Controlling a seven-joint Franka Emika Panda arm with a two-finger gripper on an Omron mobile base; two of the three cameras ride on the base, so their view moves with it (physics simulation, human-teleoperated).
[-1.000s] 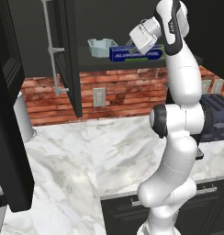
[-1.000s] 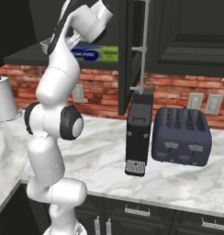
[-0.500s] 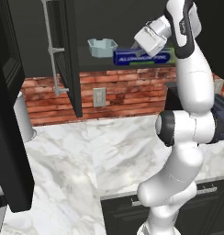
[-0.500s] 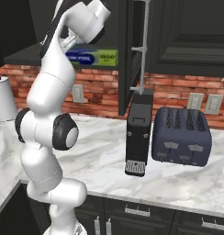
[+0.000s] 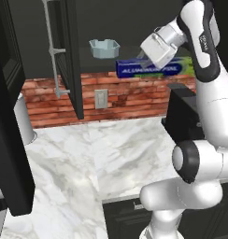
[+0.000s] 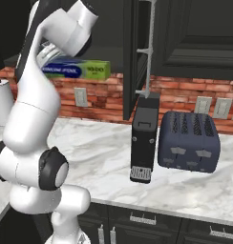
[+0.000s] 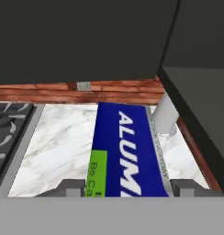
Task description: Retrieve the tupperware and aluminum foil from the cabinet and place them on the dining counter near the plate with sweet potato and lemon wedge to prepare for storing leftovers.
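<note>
- Your arm reaches up to the open upper cabinet, and the gripper (image 5: 143,57) sits at the aluminum foil box (image 5: 155,68), right against its top edge in the left base view.
- In the hand view the foil box (image 7: 127,151) runs up the middle of the frame, blue with white lettering and a green patch at its near end, and the two finger tips (image 7: 68,188) stand on either side of it (one to each side of the box's width).
- The fingers are spread with the box between them; you cannot tell from these pictures whether the pads press on its sides, so treat a firm hold as unconfirmed.
- From the right base view the foil box (image 6: 75,69) shows blue and green just behind the arm's wrist, level with the cabinet shelf.
- The tupperware (image 5: 104,48), a pale blue open container, stands on the cabinet shelf, to the left of the foil box and apart from it.
- The cabinet door (image 5: 71,56) hangs open to the left of the tupperware, its long handle facing you.
- Down on the marble counter (image 6: 104,152) you have a black coffee machine (image 6: 144,140) just beside a dark blue toaster (image 6: 187,141), below the brick backsplash (image 5: 111,95).
- A paper towel roll (image 6: 4,102) stands at the counter's left end in the right base view.
</note>
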